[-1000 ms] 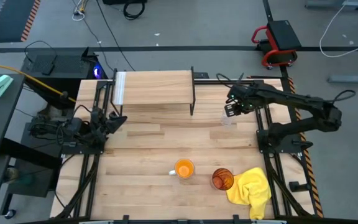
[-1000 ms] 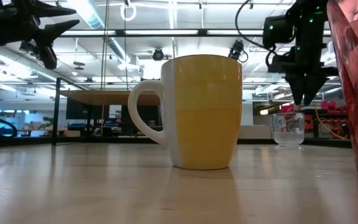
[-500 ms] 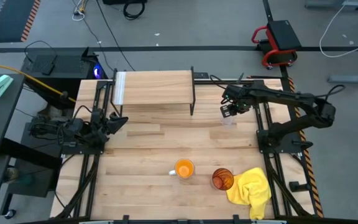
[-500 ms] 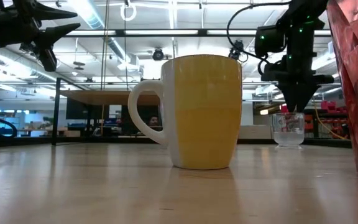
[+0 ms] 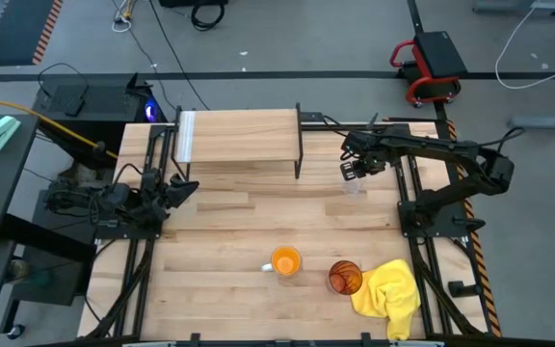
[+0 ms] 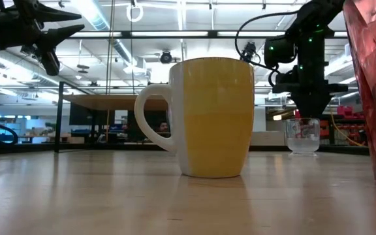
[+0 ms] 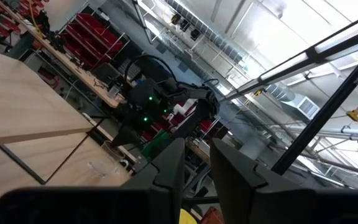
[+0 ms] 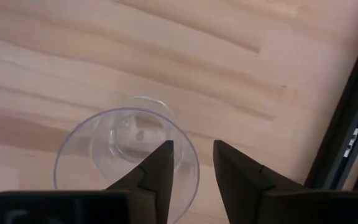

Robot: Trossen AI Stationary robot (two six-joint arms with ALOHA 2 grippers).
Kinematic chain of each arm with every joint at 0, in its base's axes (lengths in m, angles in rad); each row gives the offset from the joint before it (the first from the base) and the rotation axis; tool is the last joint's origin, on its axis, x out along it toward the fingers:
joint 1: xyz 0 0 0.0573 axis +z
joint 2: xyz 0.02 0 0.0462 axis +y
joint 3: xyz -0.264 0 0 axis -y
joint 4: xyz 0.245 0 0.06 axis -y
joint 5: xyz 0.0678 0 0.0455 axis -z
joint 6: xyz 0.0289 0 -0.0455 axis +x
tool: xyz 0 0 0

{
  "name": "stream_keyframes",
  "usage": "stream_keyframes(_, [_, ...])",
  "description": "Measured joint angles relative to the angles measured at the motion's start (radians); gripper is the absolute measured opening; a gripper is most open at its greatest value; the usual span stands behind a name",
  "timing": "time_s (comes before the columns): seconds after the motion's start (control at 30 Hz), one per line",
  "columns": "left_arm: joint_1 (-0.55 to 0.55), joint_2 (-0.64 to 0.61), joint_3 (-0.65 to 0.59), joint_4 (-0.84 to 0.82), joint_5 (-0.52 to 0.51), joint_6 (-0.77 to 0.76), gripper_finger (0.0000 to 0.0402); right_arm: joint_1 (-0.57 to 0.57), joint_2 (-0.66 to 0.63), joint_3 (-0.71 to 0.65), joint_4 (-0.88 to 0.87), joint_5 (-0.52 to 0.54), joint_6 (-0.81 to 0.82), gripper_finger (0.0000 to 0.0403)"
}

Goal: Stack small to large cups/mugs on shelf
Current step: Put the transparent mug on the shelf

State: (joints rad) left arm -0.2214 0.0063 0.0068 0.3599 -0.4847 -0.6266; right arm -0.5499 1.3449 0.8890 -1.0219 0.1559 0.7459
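Observation:
A small clear glass cup (image 5: pixel 355 186) stands upright on the table at the right, near the shelf (image 5: pixel 239 137). My right gripper (image 8: pixel 192 155) is open and points down at its rim (image 8: pixel 194 163). One finger is over the cup's inside and one is outside its wall. In the low view the fingertips (image 6: pixel 309 116) reach the top of the cup (image 6: pixel 303 136). The orange mug (image 5: pixel 285 261) and the amber tumbler (image 5: pixel 345 278) stand near the front edge. My left gripper (image 5: pixel 183 186) waits open at the left, above the table. My right gripper comes at the glass cup from above, pointing down. Its fingers (image 8: pixel 160 163) stand on either side of the cup's wall on the side next to the gripper. I cannot tell whether they touch the glass.
A yellow cloth (image 5: pixel 393 289) lies beside the tumbler at the front right. The shelf's black legs (image 5: pixel 299 159) stand just to the left of the glass cup. Bare wood lies between the shelf and the mug.
My right gripper has gone a little toward the table's left edge and down. Its fingertips are now at the glass cup's rim. The cup has not moved.

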Motion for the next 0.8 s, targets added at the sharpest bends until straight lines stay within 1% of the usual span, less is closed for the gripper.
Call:
stream_keyframes(0.3, [0.000,0.000,0.000,0.000,0.000,0.000,0.0089,0.003,0.058,0.000,0.003,-0.027,-0.018,0.0069])
stream_keyframes(0.47, [0.000,0.000,0.000,0.000,0.000,0.002,0.0083,0.003,0.068,0.000,0.025,-0.037,-0.035,0.0042])
stream_keyframes(0.63, [0.000,0.000,0.000,0.000,-0.006,0.006,0.0086,0.003,0.062,0.001,0.037,-0.041,-0.047,0.0013])
stream_keyframes(0.7, [0.000,0.000,0.000,-0.001,-0.015,0.006,0.0087,0.003,0.058,0.001,0.037,-0.041,-0.052,0.0007])
stream_keyframes(0.8, [0.000,0.000,0.000,-0.007,-0.034,0.007,0.0084,0.003,0.053,0.001,0.034,-0.041,-0.062,0.0008])
